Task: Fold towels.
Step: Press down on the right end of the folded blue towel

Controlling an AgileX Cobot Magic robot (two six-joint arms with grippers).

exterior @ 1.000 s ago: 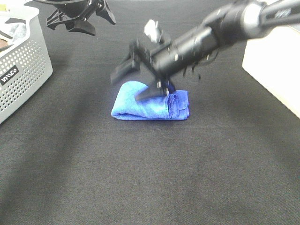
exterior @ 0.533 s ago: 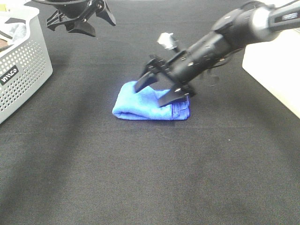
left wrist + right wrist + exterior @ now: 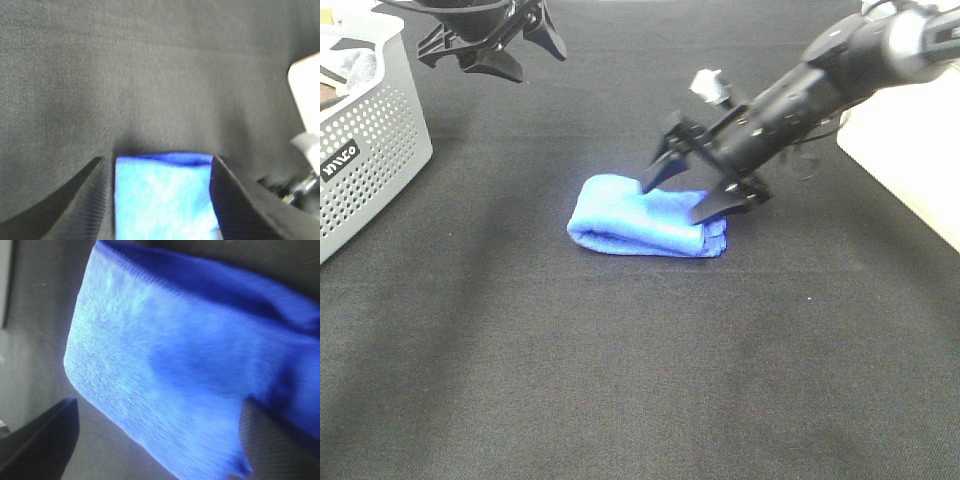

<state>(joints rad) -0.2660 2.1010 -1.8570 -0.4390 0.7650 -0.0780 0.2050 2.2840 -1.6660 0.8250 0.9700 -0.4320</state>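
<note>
Exterior high view: the worktop (image 3: pixel 620 380), spread with a black, finely woven cloth, fills the frame, and the towel (image 3: pixel 645 216) lies near its middle as a compact folded bundle. Taking the towel as the landmark, a grey perforated plastic basket (image 3: pixel 370 140) stands well to its left at the frame edge with some cloth inside, and a pale block (image 3: pixel 905 160) sits to its right. The right arm (image 3: pixel 840 65) slants down from the upper right, and the right gripper (image 3: pixel 695 195) hangs just above the towel's right end with its jaws spread wide and nothing between them; the right wrist view shows both dark fingers clear of the pile. The left gripper (image 3: pixel 485 45) hovers well behind and to the left of the towel, jaws parted and empty, the towel framed between them in its wrist view.

As I judge it, the folding looks close to finished, so the risk now is undoing it. A finger tip passing so near the fuzzy microfibre could snag the pile or the stitched hem and drag the top layer open. The bundle is soft and springy with a rounded left fold, so it may also relax and unroll by itself. Its right end shows stacked, slightly uneven edges, which would catch most easily.

The towel is bright royal blue, rectangular and plush.
</note>
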